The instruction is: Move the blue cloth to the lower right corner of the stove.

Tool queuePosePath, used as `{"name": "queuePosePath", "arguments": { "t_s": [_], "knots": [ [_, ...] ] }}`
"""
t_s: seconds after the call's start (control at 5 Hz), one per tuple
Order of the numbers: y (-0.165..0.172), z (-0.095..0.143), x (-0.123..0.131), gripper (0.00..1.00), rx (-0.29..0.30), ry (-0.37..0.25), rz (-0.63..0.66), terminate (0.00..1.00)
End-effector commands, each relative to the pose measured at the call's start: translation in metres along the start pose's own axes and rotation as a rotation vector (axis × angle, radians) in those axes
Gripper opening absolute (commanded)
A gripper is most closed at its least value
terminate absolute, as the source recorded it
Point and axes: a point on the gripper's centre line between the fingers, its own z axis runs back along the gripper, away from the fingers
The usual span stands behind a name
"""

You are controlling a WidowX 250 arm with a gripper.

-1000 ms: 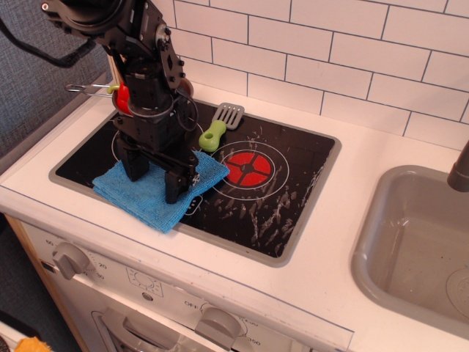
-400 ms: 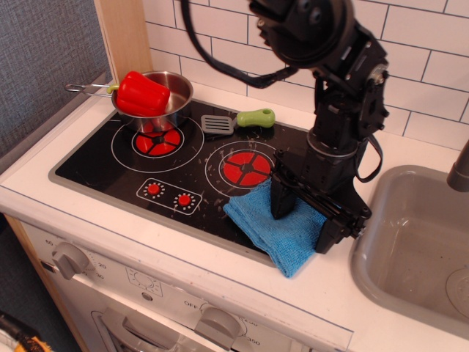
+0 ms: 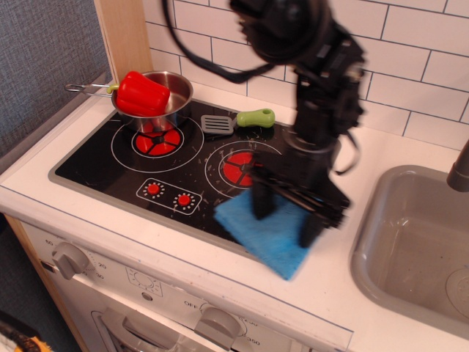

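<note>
The blue cloth [image 3: 254, 229] lies flat on the lower right corner of the stove [image 3: 102, 165], a black cooktop with red burner graphics. Its front corner hangs over the grey rim onto the white counter. My gripper [image 3: 286, 217] points straight down over the cloth, and the picture of it is blurred by motion. Its two black fingers [image 3: 261, 202] stand wide apart, with their tips at or just above the cloth. The cloth's right part is hidden behind the fingers.
A steel pot [image 3: 172, 103] holding a red pepper [image 3: 141, 92] sits on the back left burner. A spatula with a green handle [image 3: 253, 117] lies at the back of the cooktop. The grey sink [image 3: 410, 249] is to the right. A tiled wall stands behind.
The arm carried the cloth from the stove's lower left to its lower right corner. Since 0.4 s ago the gripper shifted slightly left and the cloth lies flatter.
</note>
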Motion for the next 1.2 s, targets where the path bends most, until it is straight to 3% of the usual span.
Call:
{"name": "queuePosePath", "arguments": {
  "t_s": [0.0, 0.4, 0.8, 1.0],
  "knots": [
    [0.024, 0.038, -0.008, 1.00, -0.022, -0.118, 0.090, 0.00],
    [0.011, 0.064, -0.009, 1.00, -0.125, -0.206, 0.020, 0.00],
    [0.016, 0.064, -0.009, 1.00, -0.135, -0.201, 0.023, 0.00],
    [0.016, 0.064, -0.009, 1.00, -0.135, -0.201, 0.023, 1.00]
  ]
}}
